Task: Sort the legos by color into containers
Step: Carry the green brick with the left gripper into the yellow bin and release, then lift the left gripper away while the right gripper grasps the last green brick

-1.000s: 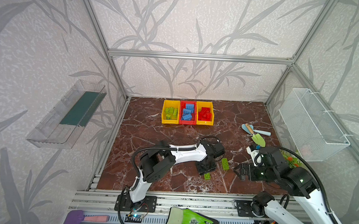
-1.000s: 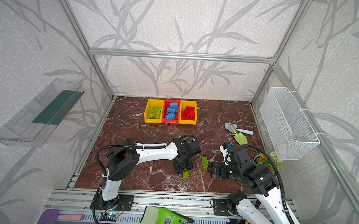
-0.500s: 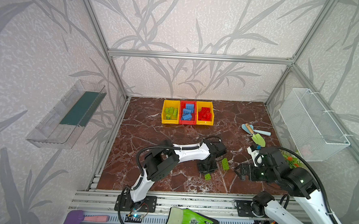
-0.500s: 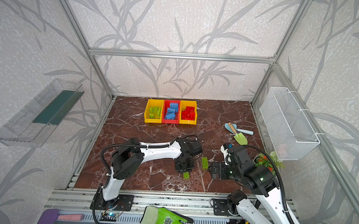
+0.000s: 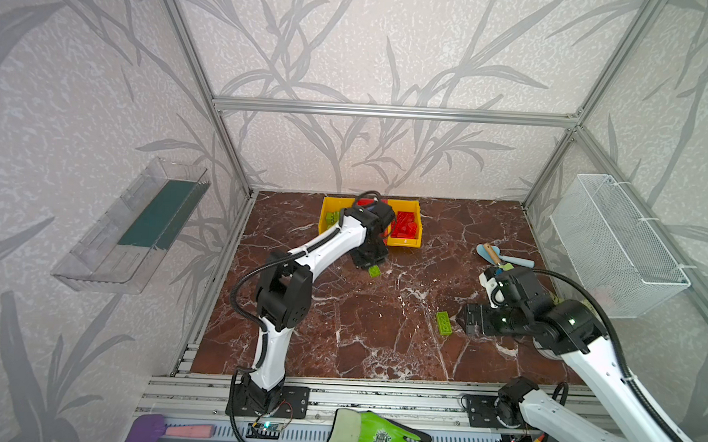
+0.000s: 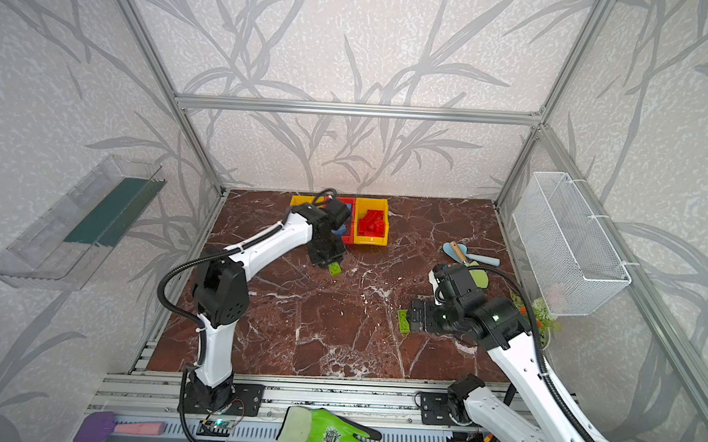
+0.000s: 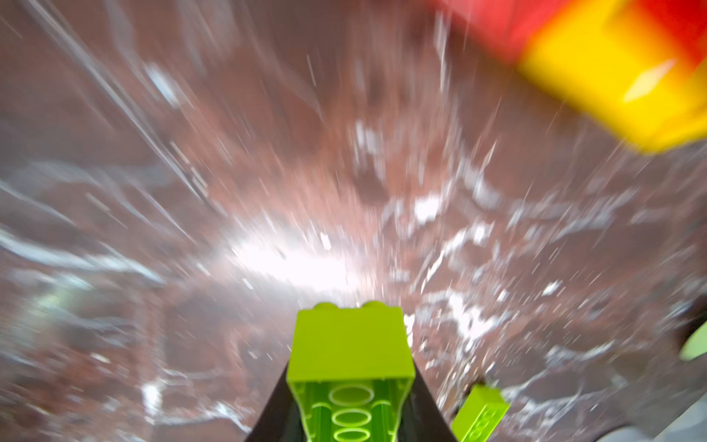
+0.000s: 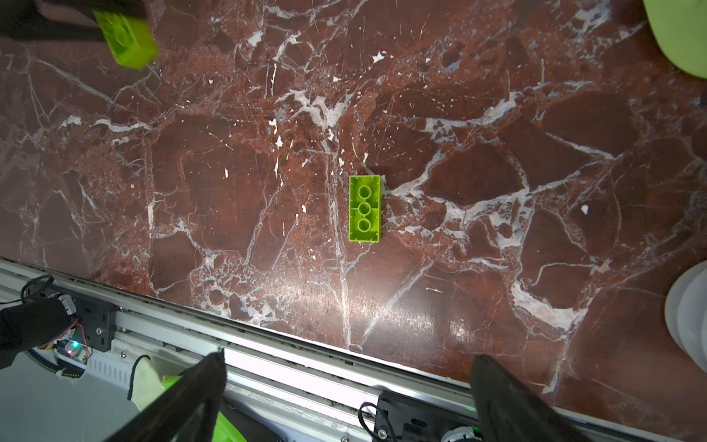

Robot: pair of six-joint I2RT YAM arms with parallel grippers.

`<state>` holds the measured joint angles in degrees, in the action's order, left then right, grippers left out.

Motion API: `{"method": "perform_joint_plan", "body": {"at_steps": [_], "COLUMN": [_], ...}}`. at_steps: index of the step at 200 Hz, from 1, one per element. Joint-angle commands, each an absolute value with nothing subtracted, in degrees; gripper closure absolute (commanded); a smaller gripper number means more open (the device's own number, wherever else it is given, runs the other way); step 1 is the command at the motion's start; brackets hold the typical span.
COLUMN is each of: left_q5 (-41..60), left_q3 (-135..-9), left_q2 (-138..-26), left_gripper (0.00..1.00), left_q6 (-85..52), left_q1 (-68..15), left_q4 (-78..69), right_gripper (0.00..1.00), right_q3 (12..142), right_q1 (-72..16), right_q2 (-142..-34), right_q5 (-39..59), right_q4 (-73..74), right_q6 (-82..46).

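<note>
Lego (image 7: 350, 344), lime green, clamped in left gripper (image 5: 371, 265), containers (image 5: 403, 242) just beyond, right gripper (image 8: 348, 363) spread wide, second lime lego (image 8: 364, 208) ahead of it

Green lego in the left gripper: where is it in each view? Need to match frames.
Top view: held green lego in the left gripper, just below the bins.
Top view: same spot, below the bins.
Left wrist: bottom centre, clamped.
Right wrist: top-left corner.
Shared landmark: loose green lego, flat on the table.
</note>
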<state>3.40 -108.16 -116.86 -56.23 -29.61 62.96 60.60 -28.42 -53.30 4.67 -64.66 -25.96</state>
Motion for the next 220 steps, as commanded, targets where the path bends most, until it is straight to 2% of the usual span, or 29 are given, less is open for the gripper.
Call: {"method": "perform_joint_plan", "body": {"at_steps": [1, 19, 60, 85, 103, 113, 135, 146, 175, 220], "left_q5": [-6.19, -9.42, -5.83, -2.83, -2.73, -2.61, -1.06, 0.7, 5.07, 7.73], "left_q3": [-115.56, -123.08, -144.0, -147.62, -147.03, -147.02, -147.6, -147.77, -147.23, -141.85], "left_q2": [-120.64, -125.82, -140.0, -144.23, -145.21, -145.61, -145.92, -145.4, -142.96, -135.72], "left_gripper": [0.89, 0.89, 0.88, 0.88, 0.8, 0.73, 0.44, 0.36, 0.3, 0.29], "left_q6": [-47.37, -42.96, -38.44, -38.58, -39.03, -39.01, -38.91, -39.03, -38.88, -36.83], "left_q1": [-24.85, -21.45, -15.83, -13.88, -13.15, -12.95, -12.66, -12.66, -12.66, -12.73], "left_q4": [68.28, 67.89, 70.57, 67.92, 65.03, 63.73, 61.71, 61.14, 59.03, 58.74], "right_gripper": [0.0, 0.0, 0.0, 0.0, 0.0, 0.0, 0.0, 0.01, 0.01, 0.01], "right_q3": [64.43, 67.71, 73.79, 76.08, 76.88, 77.12, 77.05, 76.91, 76.78, 75.73], "right_q1": [-28.08, -26.5, -23.61, -23.12, -22.31, -21.78, -21.1, -21.09, -21.09, -21.91], "right_q2": [-58.03, -62.65, -71.12, -74.9, -76.83, -77.6, -79.27, -80.3, -83.96, -88.76], "right_q5": [2.75, 2.1, 2.68, 2.16, 2.04, 1.95, 1.43, 0.86, -0.08, 2.42], "right_q4": [-60.0, -59.4, -58.43, -57.84, -57.52, -57.34, -56.98, -56.92, -57.32, -58.75], "right_q6": [-25.98, -25.08, -24.25, -24.67, -24.85, -24.95, -25.04, -25.37, -26.75, -27.07]}}
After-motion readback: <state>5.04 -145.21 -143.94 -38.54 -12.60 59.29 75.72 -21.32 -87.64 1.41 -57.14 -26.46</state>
